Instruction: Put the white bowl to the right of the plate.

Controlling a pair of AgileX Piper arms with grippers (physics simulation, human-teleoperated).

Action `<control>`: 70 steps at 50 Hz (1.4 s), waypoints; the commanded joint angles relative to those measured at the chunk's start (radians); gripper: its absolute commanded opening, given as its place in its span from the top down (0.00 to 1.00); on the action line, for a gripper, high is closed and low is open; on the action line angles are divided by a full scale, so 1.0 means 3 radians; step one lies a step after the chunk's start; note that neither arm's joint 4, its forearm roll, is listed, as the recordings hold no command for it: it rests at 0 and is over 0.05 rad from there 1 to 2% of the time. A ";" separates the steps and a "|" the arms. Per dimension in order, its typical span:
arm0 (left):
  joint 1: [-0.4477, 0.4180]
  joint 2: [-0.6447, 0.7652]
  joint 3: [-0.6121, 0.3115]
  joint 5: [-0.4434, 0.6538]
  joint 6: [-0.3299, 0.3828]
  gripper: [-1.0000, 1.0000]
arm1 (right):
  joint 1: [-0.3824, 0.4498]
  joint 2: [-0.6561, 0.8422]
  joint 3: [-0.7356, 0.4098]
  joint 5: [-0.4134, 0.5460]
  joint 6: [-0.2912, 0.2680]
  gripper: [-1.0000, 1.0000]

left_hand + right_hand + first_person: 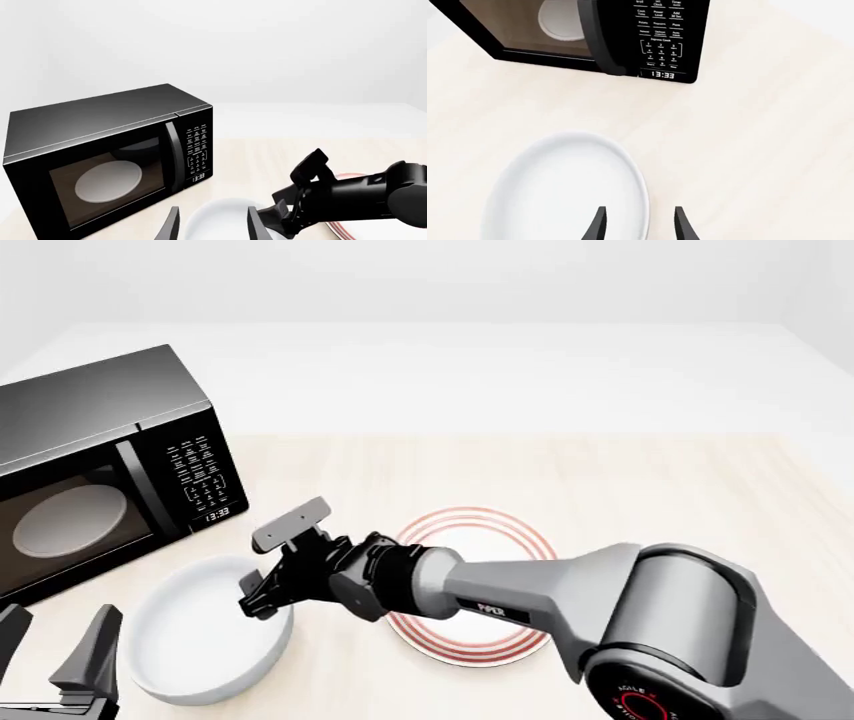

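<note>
The white bowl (200, 640) sits on the pale wood surface (641, 490) to the left of the red-ringed plate (470, 585), just beside it, and in front of a black microwave (107, 470) whose clock reads 13:33. The right arm reaches across the plate from the right side, and its claw (264, 598) hangs at the bowl's right rim; in the right wrist view its two dark fingers (597, 225) stand a little apart, straddling the bowl's rim (640, 200), one over the inside and one outside, with a gap visible on each side, so the claw is open at a narrow spread and not gripping. The left claw (60, 660) sits low at the near left corner, close to the bowl's left edge; in the left wrist view its fingers (172, 225) are spread wide with the bowl (223, 220) seen between them, holding nothing. Through the microwave's glass door a round white turntable (109, 180) shows inside.
</note>
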 commanded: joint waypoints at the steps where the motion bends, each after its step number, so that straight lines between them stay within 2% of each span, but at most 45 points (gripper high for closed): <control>1: 0.0000 0.0000 0.0000 0.0000 0.0000 0.00 | 0.0013 0.0054 0.0022 -0.0078 0.0083 0.00; 42: 0.0000 0.0000 0.0000 0.0000 0.0000 0.00 | -0.0017 0.0169 0.0181 -0.0347 0.0298 0.00; 58: 0.0000 0.0000 0.0000 0.0000 0.0000 0.00 | -0.0001 0.0244 0.0173 -0.0387 0.0328 0.00; 59: 0.0000 0.0000 0.0000 0.0000 0.0000 0.00 | -0.0004 0.0243 0.0167 -0.0378 0.0301 1.00; 70: 0.0000 0.0000 0.0000 0.0000 0.0000 0.00 | -0.0002 0.0178 0.0200 -0.0375 0.0280 1.00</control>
